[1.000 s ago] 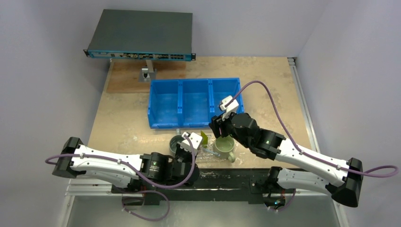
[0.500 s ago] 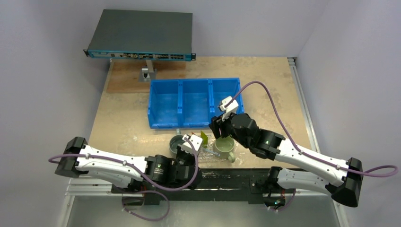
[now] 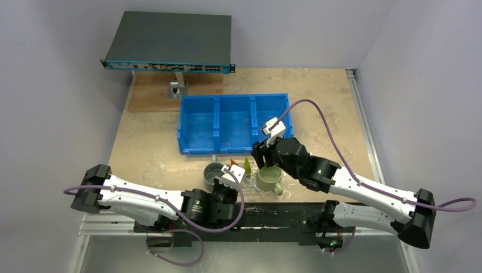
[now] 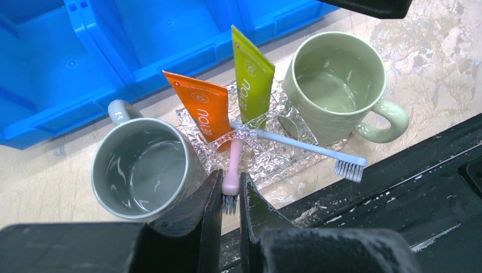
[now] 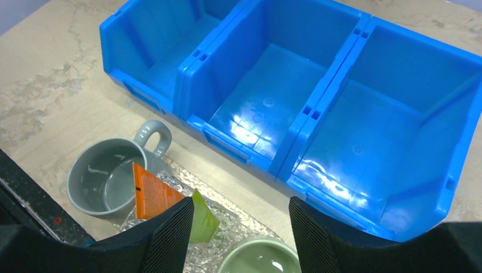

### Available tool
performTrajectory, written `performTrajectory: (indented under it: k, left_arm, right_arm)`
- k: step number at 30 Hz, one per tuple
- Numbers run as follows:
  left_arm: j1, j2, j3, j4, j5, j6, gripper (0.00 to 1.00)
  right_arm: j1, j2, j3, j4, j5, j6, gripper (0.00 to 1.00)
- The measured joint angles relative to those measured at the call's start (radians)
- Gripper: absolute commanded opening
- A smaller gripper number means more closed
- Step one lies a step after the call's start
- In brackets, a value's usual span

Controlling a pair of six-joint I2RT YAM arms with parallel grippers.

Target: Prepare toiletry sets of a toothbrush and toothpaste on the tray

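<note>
Left gripper: raised at near table edge, fingers almost together, pink toothbrush head in the slit; grip unclear.
Right gripper: spread wide above tray.
Tray: holds orange tube, green tube, pink toothbrush.
Lettering: tubes read "NOU".

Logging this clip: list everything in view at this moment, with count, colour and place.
tray: 1, clear, pebbled, near table edge
tubes: 2, orange tube and green tube, propped up on the tray
toothbrushes: 2, pink toothbrush and pale blue toothbrush, propped up on the tray
mugs: 2, grey mug and pale green mug, empty, one at each tray end
bin: 1, blue, three empty compartments, behind the tray
box: 1, dark grey, raised on a stand, table's back
wooden board: 1, brown, under the stand
left pincer: black, flanking the pink toothbrush's head, grip unclear
right pincer: black, open, above the tray
</note>
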Motion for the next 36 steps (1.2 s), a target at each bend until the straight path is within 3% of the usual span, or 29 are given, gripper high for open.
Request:
performTrajectory:
  k: [14, 25, 36]
  left_arm:
    - [-0.031, 0.034, 0.036, -0.107, -0.002, -0.058, 0.28]
    - [-0.045, 0.033, 0.092, -0.136, -0.006, -0.045, 0.37]
    - [-0.048, -0.093, 0.176, -0.132, 0.013, 0.124, 0.58]
  right_arm:
    - [0.000, 0.000, -0.014, 0.002, 0.000, 0.004, 0.67]
    - [0.000, 0.000, -0.014, 0.000, 0.000, 0.003, 0.71]
    - [-0.001, -0.003, 0.005, -0.004, 0.009, -0.025, 0.77]
